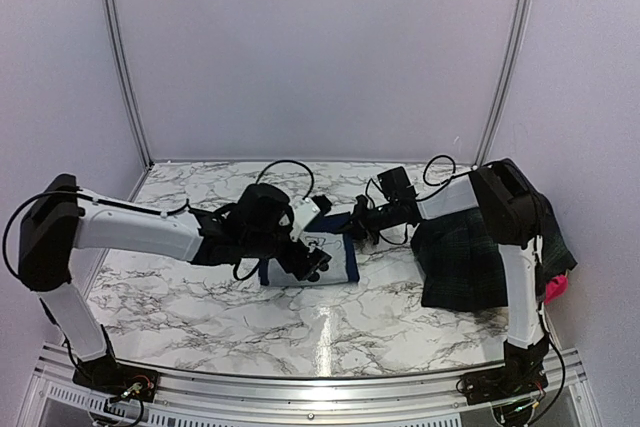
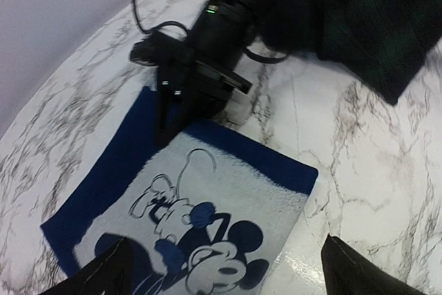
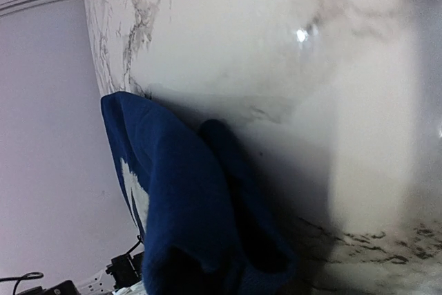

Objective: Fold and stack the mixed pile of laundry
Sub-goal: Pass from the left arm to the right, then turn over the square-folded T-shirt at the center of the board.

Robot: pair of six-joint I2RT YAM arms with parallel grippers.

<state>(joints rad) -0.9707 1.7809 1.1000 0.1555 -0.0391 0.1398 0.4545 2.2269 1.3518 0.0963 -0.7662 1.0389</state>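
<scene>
Nearest in the top external view, both arm bases (image 1: 515,372) sit at the near edge of the marble tabletop (image 1: 200,297). Mid-tabletop lies the navy-blue Mickey Mouse towel (image 1: 335,259), flat, partly covered by the left gripper (image 1: 312,265) hovering over it. The right gripper (image 1: 352,225) reaches in to the towel's far right corner. By the right edge a dark plaid garment (image 1: 460,257) lies spread out, partly hidden behind the right arm. A small pink piece (image 1: 556,289) peeks out at that edge, mostly cut off.

From the left wrist, the left gripper's two fingers (image 2: 103,274) stand wide apart at the bottom corners, holding nothing, with the towel's printed face between them. At the towel's far navy border, the right gripper's jaws are pinched closed on the cloth. The plaid garment is cut off at the top right.

From the right wrist, navy towel cloth bunches up close to the lens, hiding the fingers. The marble beyond it is blurred.
</scene>
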